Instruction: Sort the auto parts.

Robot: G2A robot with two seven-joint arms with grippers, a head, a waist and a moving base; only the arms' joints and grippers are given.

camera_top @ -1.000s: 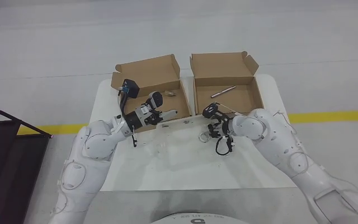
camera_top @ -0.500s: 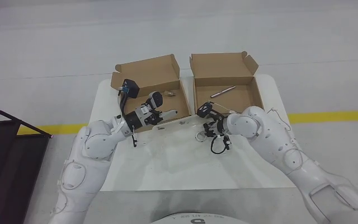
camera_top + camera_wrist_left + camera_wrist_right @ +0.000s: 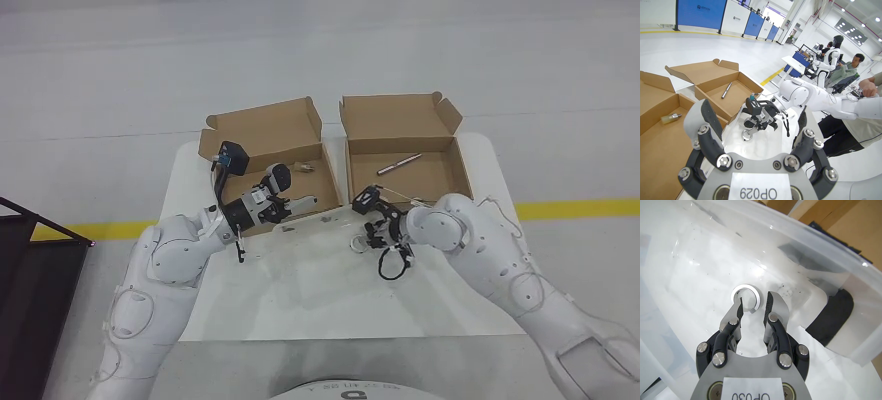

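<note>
Right wrist view: the right gripper is spread, with one finger inside the metal ring and the other just outside it, on the floor of the clear tray. The left gripper hangs spread too, with the ring ahead of it.

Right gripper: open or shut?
Open. The right gripper has its fingers apart, one tip over the metal ring's hole, the other outside its rim, not yet closed on it.
</note>
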